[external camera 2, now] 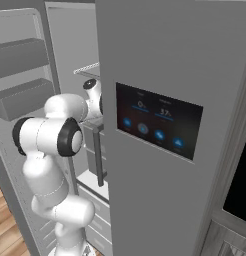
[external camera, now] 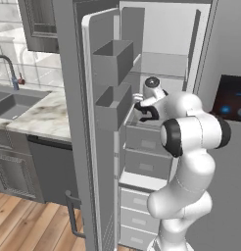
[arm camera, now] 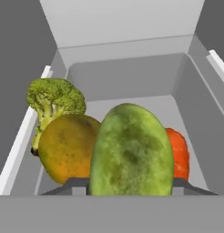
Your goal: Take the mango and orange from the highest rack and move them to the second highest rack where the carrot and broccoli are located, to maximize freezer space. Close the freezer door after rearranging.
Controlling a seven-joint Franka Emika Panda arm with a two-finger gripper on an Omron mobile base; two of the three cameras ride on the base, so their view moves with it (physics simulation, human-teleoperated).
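Hand view: we see the mango (arm camera: 131,150), green and oval, standing close before the camera between the tool's tips, which it hides; we judge the tool clamped on the mango. Its long axis runs from the tool toward the far wall of the rack (arm camera: 127,82), blunt end pointing away, so that, in our judgement, it can go in lengthwise between its neighbours. The orange (arm camera: 68,148) lies just left of it, apparently touching. The broccoli (arm camera: 54,98) sits behind the orange at the far left, and the carrot (arm camera: 179,152) shows at the mango's right. Left base view: the tool (external camera: 143,113) reaches into the freezer past the open door (external camera: 100,98), which awaits closing.
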